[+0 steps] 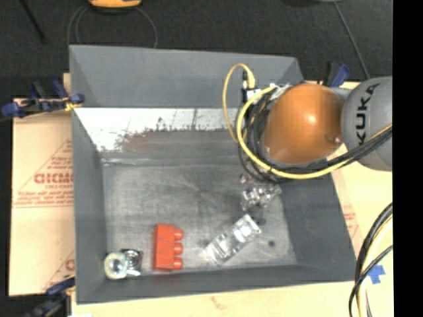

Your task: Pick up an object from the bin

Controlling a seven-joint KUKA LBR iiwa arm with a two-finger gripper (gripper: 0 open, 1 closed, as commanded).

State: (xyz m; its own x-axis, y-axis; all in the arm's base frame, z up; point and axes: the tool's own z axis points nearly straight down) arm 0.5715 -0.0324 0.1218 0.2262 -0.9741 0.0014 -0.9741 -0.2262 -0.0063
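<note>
The gripper (pixel 258 197) hangs right of centre; whether it is spread or closed, I cannot tell. The clear packet (pixel 231 240), just below it in frame, lies nearest, so seems the likeliest pick.

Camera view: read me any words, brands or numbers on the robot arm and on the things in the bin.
"KUKA": on the grey arm link, at the right, with the letters running down its side.
red block: no lettering to be seen.
clear plastic piece: nothing readable.
round silvery thing: nothing readable.
</note>
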